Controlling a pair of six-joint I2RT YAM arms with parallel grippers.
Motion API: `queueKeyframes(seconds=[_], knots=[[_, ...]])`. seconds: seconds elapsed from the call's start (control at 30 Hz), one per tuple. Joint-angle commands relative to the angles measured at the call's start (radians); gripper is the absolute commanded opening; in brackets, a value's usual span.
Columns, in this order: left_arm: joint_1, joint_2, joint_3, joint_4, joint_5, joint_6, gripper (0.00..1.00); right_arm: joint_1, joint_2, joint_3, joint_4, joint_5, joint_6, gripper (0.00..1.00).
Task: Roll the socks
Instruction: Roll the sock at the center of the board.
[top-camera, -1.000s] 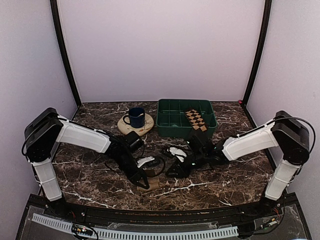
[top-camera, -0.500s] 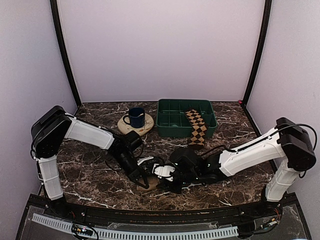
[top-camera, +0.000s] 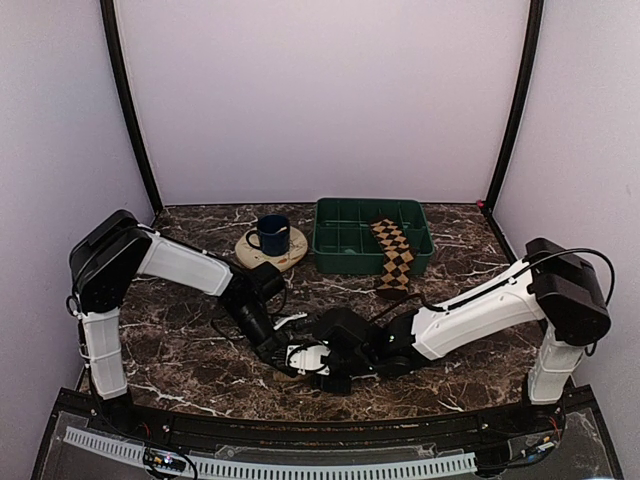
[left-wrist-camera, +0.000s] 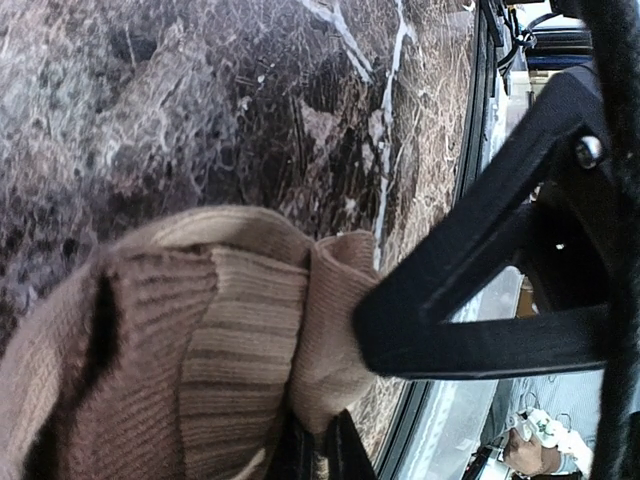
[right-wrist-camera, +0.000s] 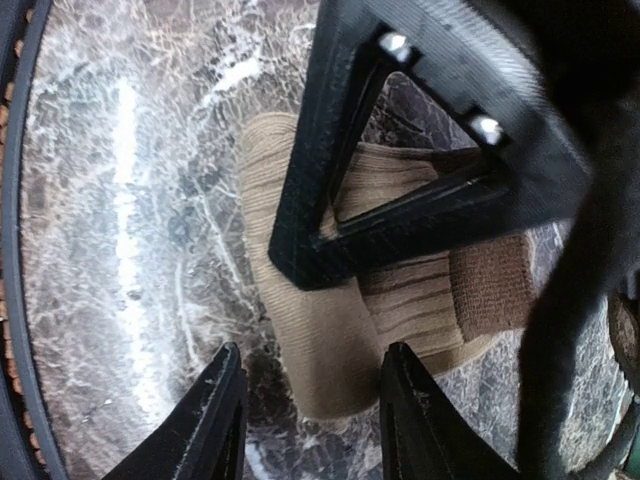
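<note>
The tan sock (left-wrist-camera: 190, 350) lies as a ribbed, partly rolled bundle on the marble near the table's front edge. My left gripper (left-wrist-camera: 320, 452) is shut on a fold of it. In the right wrist view the same tan sock (right-wrist-camera: 330, 330) has its rounded end between the fingers of my right gripper (right-wrist-camera: 313, 360), which stands open astride it. From above, the left gripper (top-camera: 284, 357) and the right gripper (top-camera: 312, 361) meet over the sock and hide it. The argyle sock (top-camera: 392, 250) hangs over the front wall of the green bin (top-camera: 345, 240).
A blue mug (top-camera: 271, 234) stands on a round wooden coaster (top-camera: 262, 256) to the left of the bin. The table's black front rail (top-camera: 300, 418) runs just below the grippers. Purple walls close in the sides and back.
My right arm has swept left across the table to the tan sock, its jaws widening on the way. The left gripper has stayed shut on the sock, shifting only slightly.
</note>
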Motion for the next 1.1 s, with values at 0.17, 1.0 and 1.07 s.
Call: queueKeyframes(seconds=[0.17, 1.0, 1.07], knots=[[0.005, 0.056, 0.002, -0.086, -0.038, 0.04, 0.0, 0.007, 0.079, 0.077, -0.031, 0.039, -0.091, 0.38], [0.077, -0.183, -0.077, 0.074, -0.126, -0.13, 0.38, -0.066, 0.154, 0.14, -0.226, -0.139, -0.022, 0.08], [0.09, -0.216, -0.098, 0.102, -0.167, -0.156, 0.39, -0.073, 0.162, 0.156, -0.244, -0.159, -0.016, 0.08]])
